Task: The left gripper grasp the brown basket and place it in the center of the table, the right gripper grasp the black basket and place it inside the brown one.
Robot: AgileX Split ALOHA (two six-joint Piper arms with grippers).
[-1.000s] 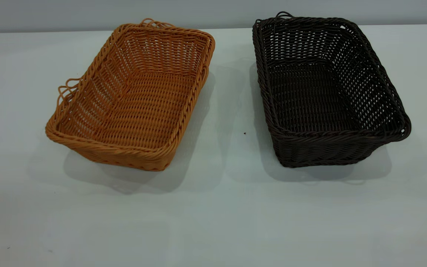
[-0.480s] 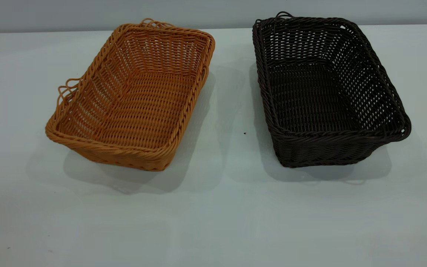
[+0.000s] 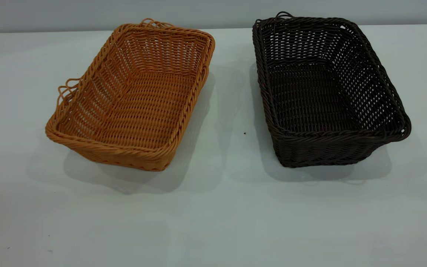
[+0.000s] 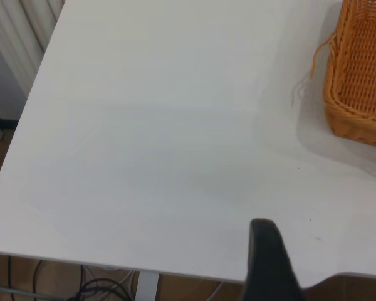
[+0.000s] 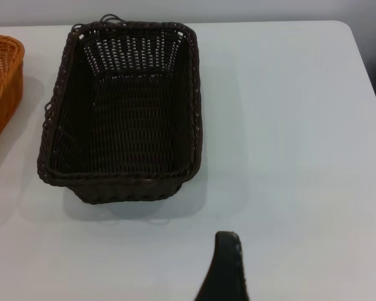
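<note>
The brown basket [image 3: 132, 96] stands empty on the left half of the white table [image 3: 213, 207], turned at an angle. The black basket [image 3: 324, 92] stands empty on the right half, a gap apart from it. Neither gripper shows in the exterior view. In the left wrist view a black part of my left gripper [image 4: 269, 263] shows over the table's edge, well away from the brown basket's corner [image 4: 357, 75]. In the right wrist view a black part of my right gripper [image 5: 225, 269] hangs above bare table, short of the black basket [image 5: 125, 113]. Nothing is held.
The table's edge and left corner [image 4: 62, 251] show in the left wrist view, with floor and cables below. The table's right edge [image 5: 363, 63] is to the side of the black basket. The brown basket's end [image 5: 0, 88] also shows in the right wrist view.
</note>
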